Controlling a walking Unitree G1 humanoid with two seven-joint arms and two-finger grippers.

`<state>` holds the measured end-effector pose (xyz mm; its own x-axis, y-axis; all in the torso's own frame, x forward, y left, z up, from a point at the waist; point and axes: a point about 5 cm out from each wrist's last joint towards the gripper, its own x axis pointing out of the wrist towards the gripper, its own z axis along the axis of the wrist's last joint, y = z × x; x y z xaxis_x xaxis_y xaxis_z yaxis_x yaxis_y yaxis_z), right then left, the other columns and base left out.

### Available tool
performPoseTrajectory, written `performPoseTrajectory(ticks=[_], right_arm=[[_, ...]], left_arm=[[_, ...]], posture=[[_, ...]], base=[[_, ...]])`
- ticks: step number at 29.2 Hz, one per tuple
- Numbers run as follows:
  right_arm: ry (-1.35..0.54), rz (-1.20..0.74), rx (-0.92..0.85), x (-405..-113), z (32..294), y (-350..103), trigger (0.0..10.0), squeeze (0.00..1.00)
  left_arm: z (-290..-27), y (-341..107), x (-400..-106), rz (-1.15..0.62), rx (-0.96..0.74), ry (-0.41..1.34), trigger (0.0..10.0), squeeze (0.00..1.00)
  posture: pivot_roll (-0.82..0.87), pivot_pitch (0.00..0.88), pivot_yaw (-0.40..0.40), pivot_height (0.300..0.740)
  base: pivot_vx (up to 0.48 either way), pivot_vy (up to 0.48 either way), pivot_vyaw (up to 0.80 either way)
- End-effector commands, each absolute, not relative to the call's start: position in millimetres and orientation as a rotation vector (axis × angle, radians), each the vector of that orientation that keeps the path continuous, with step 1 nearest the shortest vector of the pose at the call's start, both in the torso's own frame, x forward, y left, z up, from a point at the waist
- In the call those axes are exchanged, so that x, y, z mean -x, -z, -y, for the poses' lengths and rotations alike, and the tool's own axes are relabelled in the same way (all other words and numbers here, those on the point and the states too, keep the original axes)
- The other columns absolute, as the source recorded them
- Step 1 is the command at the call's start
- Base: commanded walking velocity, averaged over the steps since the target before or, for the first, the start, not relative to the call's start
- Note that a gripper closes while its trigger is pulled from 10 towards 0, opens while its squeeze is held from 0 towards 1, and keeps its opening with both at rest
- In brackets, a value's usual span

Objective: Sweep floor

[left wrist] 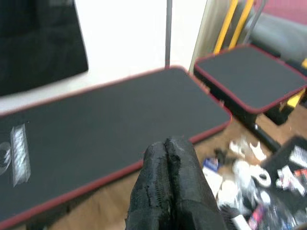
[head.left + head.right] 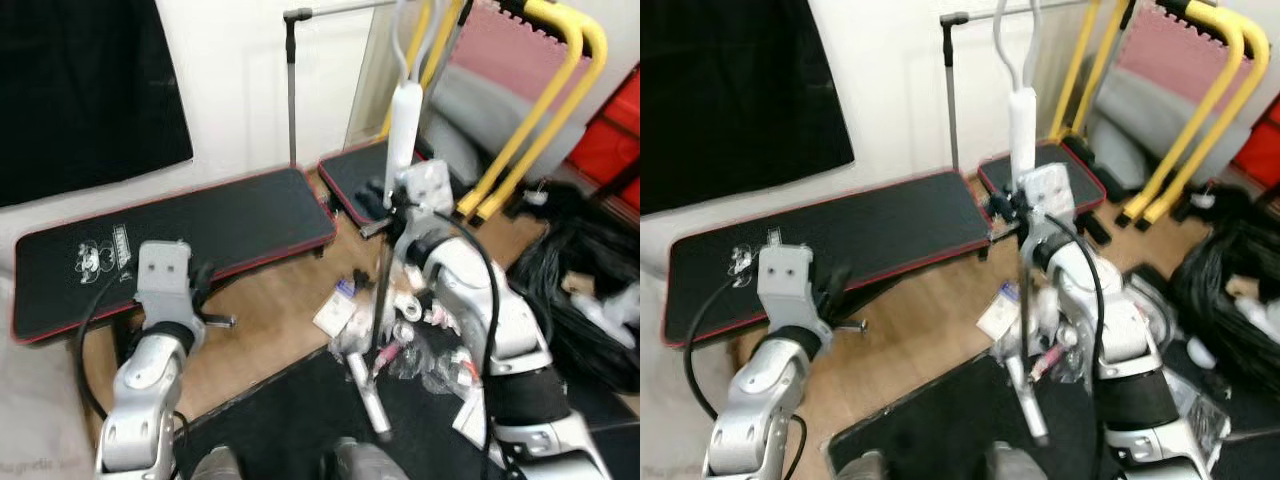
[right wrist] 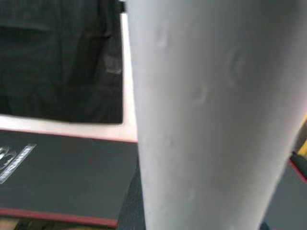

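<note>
The room has a light wooden floor in front of a white wall, with black red-edged padded benches standing on it and yellow metal frames leaning at the back.

The task's thing is a long broom with a thin dark pole and a thick white handle grip. It stands almost upright in the middle of the scene, and its grey lower end rests on the floor at the edge of a dark mat near the robot's feet. The right gripper holds the pole just under the white grip; its black fingers are closed around it, and in the right wrist view the white grip is very close to the camera.

Around the foot of the broom lies a heap of small litter, white papers and plastic wrappers, on the wood and on the dark mat.

The left gripper is raised over the floor near the long bench, its fingers pressed together and holding nothing.

I judge the sweeping step is in hand. The next move calls for drawing the broom's lower end across the litter to collect it, while the pole stays firmly held.
</note>
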<state>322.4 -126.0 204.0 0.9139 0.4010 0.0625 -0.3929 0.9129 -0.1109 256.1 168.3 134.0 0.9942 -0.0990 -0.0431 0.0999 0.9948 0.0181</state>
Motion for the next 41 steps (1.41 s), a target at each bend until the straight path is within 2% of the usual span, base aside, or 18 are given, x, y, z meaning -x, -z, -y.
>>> performPoseTrajectory(ticks=[1, 15, 19, 28, 37, 39, 41], right_arm=[[-0.379, 0.125, 0.11, -323.0, 133.2, -211.7, 10.0, 0.0], [-0.393, 0.168, 0.071, -330.1, 132.9, -222.9, 10.0, 0.0], [-0.418, 0.161, 0.065, -333.7, 130.5, -225.0, 10.0, 0.0], [-0.441, 0.156, 0.044, -338.0, 121.3, -223.8, 10.0, 0.0], [-0.362, 0.187, 0.031, -353.9, 134.6, -232.1, 10.0, 0.0], [-0.356, 0.197, 0.036, -355.8, 136.4, -234.9, 10.0, 0.0], [-0.355, 0.205, 0.036, -357.4, 135.9, -237.7, 10.0, 0.0]], left_arm=[[-163.3, -130.0, -255.6, -0.056, -0.013, 0.115, 10.0, 0.0], [-143.2, -128.2, -255.3, -0.065, 0.018, 0.169, 10.0, 0.0], [-132.5, -124.7, -252.2, -0.084, 0.059, 0.213, 10.0, 0.0], [-128.3, -124.7, -244.0, -0.093, 0.1, 0.242, 10.0, 0.0], [-130.2, -137.3, -228.0, -0.079, 0.081, 0.295, 10.0, 0.0], [-130.8, -137.6, -227.9, -0.094, 0.037, 0.288, 10.0, 0.0], [-129.1, -144.2, -225.2, -0.059, 0.064, 0.304, 10.0, 0.0]], posture=[[-0.05, 0.104, -0.15, 0.74], [-0.05, 0.124, -0.161, 0.74], [-0.06, 0.134, -0.173, 0.74], [-0.06, 0.159, -0.177, 0.74], [-0.04, 0.234, -0.146, 0.74], [-0.04, 0.237, -0.145, 0.74], [-0.04, 0.255, -0.141, 0.74]], base=[[0.45, 0.0, 0.0], [0.38, 0.0, 0.0], [0.0, 0.0, 0.0], [0.0, 0.0, 0.0], [0.0, 0.0, 0.0], [0.48, 0.0, 0.0], [0.452, 0.0, 0.0]])
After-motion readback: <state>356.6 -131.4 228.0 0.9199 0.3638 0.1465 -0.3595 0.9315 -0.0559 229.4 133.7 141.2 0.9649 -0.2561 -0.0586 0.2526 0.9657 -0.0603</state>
